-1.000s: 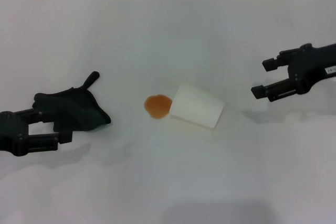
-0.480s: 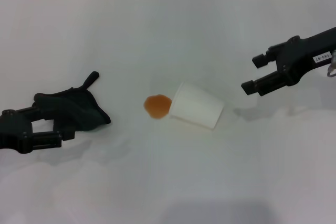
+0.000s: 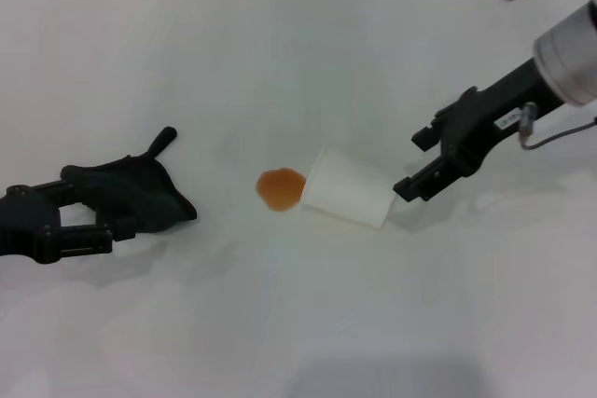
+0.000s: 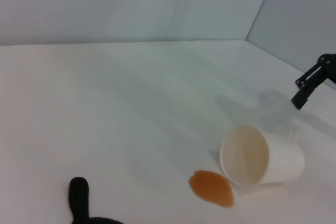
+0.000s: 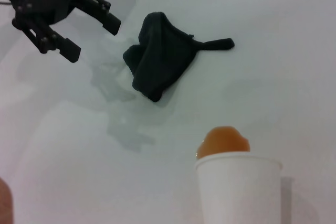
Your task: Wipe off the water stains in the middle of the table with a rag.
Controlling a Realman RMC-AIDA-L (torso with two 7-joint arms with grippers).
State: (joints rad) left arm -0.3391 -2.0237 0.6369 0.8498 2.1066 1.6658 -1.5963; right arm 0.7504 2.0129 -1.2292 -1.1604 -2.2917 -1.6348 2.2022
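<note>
left tool: fingers apart, beside rag | right tool: fingers apart, near tipped cup | stain on desk

Head overhead; wrists low, facing inward

The black metal left gripper is sitting low at the near left of the scene, its arm running off the left edge. Its two straight fingers are pointing right, spread apart with a clear gap between them (the right wrist view shows both prongs parted and holding nothing).

The black metal right gripper is reaching in from the far right, angled down and leftward toward the middle. Its dark forearm is carrying a small white label and is joining a thick silver-grey wrist segment at the upper right. Its two fingers are standing apart, one farther and one nearer, with nothing gripped between them.
</note>
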